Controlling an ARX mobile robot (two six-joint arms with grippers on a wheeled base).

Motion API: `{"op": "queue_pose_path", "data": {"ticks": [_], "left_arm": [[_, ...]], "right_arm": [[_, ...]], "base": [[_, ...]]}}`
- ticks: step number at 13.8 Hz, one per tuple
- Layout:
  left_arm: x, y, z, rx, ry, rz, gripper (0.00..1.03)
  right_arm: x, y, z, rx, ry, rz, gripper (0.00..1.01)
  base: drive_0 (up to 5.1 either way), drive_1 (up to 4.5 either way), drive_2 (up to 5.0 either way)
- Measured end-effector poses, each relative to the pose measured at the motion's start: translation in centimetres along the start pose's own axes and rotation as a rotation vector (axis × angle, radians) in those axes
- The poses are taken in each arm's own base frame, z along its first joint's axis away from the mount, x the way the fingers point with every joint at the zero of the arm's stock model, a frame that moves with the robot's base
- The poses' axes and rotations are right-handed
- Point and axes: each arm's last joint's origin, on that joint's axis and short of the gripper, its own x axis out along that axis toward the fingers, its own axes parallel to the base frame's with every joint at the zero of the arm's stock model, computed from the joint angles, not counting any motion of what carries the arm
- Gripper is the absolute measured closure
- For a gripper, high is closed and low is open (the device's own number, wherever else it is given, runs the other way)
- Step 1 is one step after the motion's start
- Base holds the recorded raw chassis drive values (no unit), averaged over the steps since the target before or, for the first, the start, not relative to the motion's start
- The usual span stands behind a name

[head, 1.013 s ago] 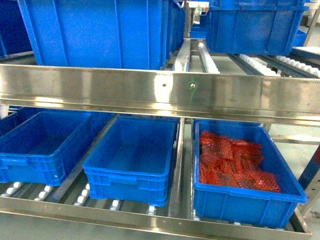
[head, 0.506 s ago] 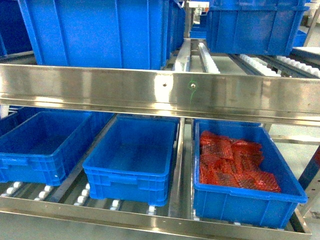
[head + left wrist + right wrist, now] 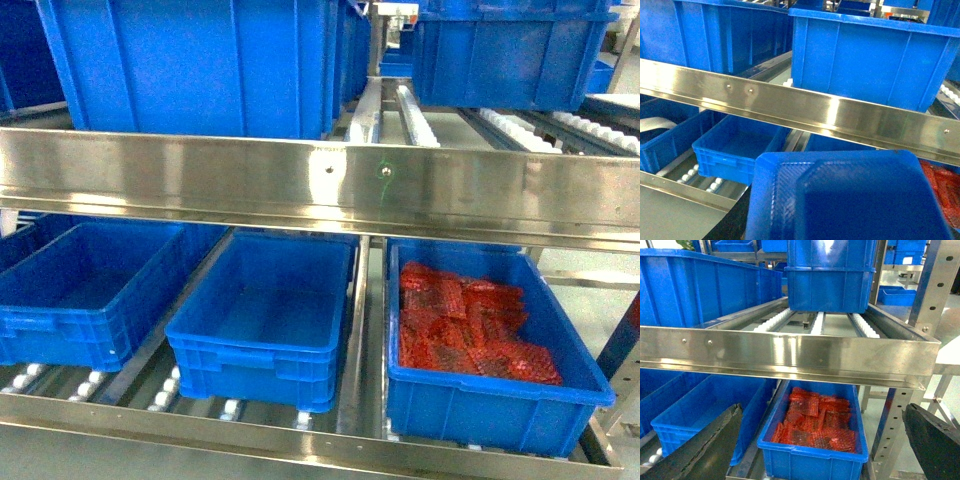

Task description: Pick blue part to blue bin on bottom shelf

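Blue plastic close under the left wrist camera: the blue part point(image 3: 850, 200), flat and shallow-dished, filling the lower frame, short of the rack. Not yet delivered. Probably carried by the left gripper, but fingers hidden beneath it, so cannot tell the grip. Right gripper point(image 3: 821, 412) spread wide, dark fingers point(image 3: 710, 445) at either lower corner, holding nothing. On the bottom shelf point(image 3: 200, 425), three crates side by side: middle blue bin point(image 3: 250, 345) empty and the likeliest target, left crate point(image 3: 60, 325) also empty, right crate point(image 3: 500, 385) holding red mesh packs point(image 3: 465, 330). Left to do, by judgement: reach in under the upper rail point(image 3: 300, 180), lower over the bin, release. No readable labels, brands or writing anywhere.
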Motion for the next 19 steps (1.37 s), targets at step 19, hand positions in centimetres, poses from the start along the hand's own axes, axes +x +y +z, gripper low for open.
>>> {"op": "queue_pose_path", "data": {"ticks": [19], "left_arm": [[-0.01, 0.0, 0.03, -0.001, -0.003, 0.0, 0.6]], "right_arm": [[0.0, 0.0, 0.02, 0.0, -0.002, 0.0, 0.03]], "base": [[0.0, 0.0, 0.0]]}}
